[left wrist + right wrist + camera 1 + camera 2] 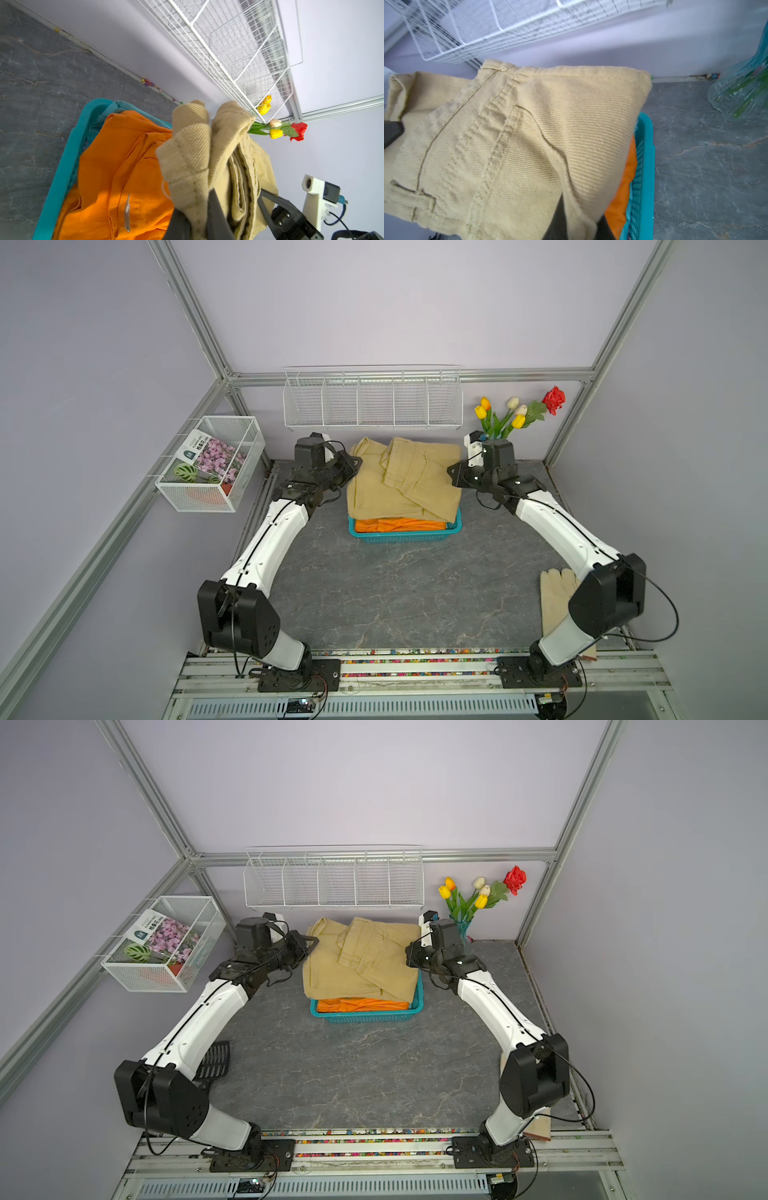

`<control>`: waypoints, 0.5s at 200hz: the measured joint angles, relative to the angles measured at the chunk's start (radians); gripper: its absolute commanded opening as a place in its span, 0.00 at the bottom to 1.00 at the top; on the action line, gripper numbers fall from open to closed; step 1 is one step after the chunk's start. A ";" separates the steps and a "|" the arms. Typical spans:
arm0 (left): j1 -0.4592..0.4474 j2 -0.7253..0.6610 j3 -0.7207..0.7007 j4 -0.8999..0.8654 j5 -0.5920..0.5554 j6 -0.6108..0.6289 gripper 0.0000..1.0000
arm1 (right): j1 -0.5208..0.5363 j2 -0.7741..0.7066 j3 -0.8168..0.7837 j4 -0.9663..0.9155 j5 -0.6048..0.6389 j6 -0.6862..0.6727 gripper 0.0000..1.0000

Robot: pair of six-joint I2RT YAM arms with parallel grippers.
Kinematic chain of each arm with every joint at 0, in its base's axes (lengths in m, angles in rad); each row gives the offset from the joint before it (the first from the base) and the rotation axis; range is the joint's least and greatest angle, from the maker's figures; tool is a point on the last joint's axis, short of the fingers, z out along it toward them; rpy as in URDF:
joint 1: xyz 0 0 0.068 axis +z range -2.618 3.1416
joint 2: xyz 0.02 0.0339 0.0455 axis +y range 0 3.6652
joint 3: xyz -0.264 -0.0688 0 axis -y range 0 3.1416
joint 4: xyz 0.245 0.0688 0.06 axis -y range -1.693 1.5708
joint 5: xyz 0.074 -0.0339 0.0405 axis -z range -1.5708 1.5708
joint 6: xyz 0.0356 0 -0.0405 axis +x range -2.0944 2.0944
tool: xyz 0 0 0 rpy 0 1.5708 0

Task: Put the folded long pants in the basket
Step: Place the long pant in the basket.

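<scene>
Wire rack (pixel 372 406) behind basket (pixel 405 536) — front (tabletop (pixel 395 585)) open.

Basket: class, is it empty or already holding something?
Not empty: orange pants lie inside the basket, beneath the khaki pants.

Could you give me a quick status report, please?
Left claw and right claw shut on khaki pants. Held over basket, orange pants inside. Nothing blocking.
</scene>
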 measured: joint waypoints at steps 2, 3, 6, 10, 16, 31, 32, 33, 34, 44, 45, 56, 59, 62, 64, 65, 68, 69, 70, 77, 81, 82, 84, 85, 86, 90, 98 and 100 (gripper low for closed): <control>0.000 -0.002 0.000 0.000 -0.002 0.000 0.00 | 0.001 -0.005 -0.003 0.001 0.001 0.000 0.00; 0.000 -0.003 -0.001 0.000 -0.002 0.001 0.00 | 0.001 -0.007 -0.004 0.002 0.001 0.000 0.00; -0.001 -0.005 -0.001 0.000 -0.004 0.001 0.00 | 0.002 -0.014 -0.008 0.005 0.003 0.000 0.00; -0.001 -0.004 -0.001 0.002 -0.005 0.002 0.00 | 0.002 -0.018 -0.012 0.007 0.004 0.000 0.00; 0.000 0.003 -0.002 0.005 -0.008 0.002 0.00 | 0.002 -0.019 -0.013 0.010 0.006 0.000 0.00; 0.003 0.051 -0.001 0.021 -0.008 0.002 0.00 | -0.003 0.021 -0.011 0.023 0.005 0.001 0.00; 0.003 0.054 -0.001 0.023 -0.007 0.002 0.00 | -0.004 0.024 -0.011 0.023 0.005 0.001 0.00; 0.003 0.060 -0.001 0.025 -0.007 0.002 0.00 | -0.005 0.029 -0.010 0.024 0.006 0.001 0.00; 0.004 0.064 -0.001 0.026 -0.006 0.002 0.00 | -0.005 0.033 -0.009 0.025 0.006 0.001 0.00; 0.014 0.132 0.005 0.038 0.013 0.001 0.00 | -0.019 0.112 0.013 0.030 -0.003 0.004 0.00; 0.015 0.142 0.007 0.038 0.016 0.001 0.00 | -0.020 0.117 0.015 0.030 -0.003 0.005 0.00; 0.026 0.234 0.021 0.046 0.040 -0.002 0.00 | -0.037 0.230 0.053 0.029 -0.018 0.009 0.00; 0.029 0.263 0.024 0.048 0.050 -0.003 0.00 | -0.042 0.258 0.064 0.027 -0.019 0.010 0.00; 0.031 0.288 0.025 0.051 0.056 -0.004 0.00 | -0.047 0.298 0.074 0.029 -0.027 0.013 0.00; 0.033 0.306 0.026 0.053 0.060 -0.007 0.00 | -0.050 0.312 0.078 0.030 -0.029 0.013 0.00; 0.034 0.311 0.026 0.054 0.062 -0.007 0.00 | -0.051 0.325 0.081 0.030 -0.031 0.013 0.00; 0.035 0.338 0.026 0.056 0.066 -0.007 0.00 | -0.055 0.352 0.085 0.032 -0.036 0.016 0.00; 0.036 0.344 0.025 0.056 0.067 -0.008 0.00 | -0.057 0.366 0.085 0.035 -0.040 0.017 0.00; 0.036 0.349 0.025 0.056 0.068 -0.008 0.00 | -0.058 0.372 0.085 0.036 -0.041 0.017 0.00; 0.038 0.395 0.016 0.059 0.072 -0.014 0.00 | -0.064 0.427 0.083 0.047 -0.052 0.023 0.00; 0.038 0.413 0.008 0.060 0.071 -0.014 0.00 | -0.067 0.454 0.079 0.063 -0.077 0.039 0.00; 0.038 0.417 0.003 0.061 0.071 -0.015 0.00 | -0.068 0.457 0.078 0.068 -0.081 0.040 0.00; 0.038 0.420 -0.002 0.064 0.069 -0.016 0.00 | -0.069 0.463 0.078 0.082 -0.088 0.038 0.00; 0.038 0.423 -0.006 0.066 0.066 -0.016 0.00 | -0.067 0.466 0.079 0.092 -0.091 0.043 0.00; 0.038 0.425 -0.009 0.067 0.066 -0.016 0.00 | -0.066 0.467 0.079 0.095 -0.090 0.043 0.00; 0.039 0.427 -0.024 0.071 0.060 -0.018 0.00 | -0.062 0.468 0.079 0.105 -0.084 0.042 0.00; 0.044 0.422 -0.051 0.079 0.057 -0.019 0.00 | -0.061 0.457 0.069 0.109 -0.081 0.042 0.00; 0.045 0.418 -0.056 0.082 0.058 -0.019 0.00 | -0.062 0.455 0.066 0.109 -0.082 0.042 0.00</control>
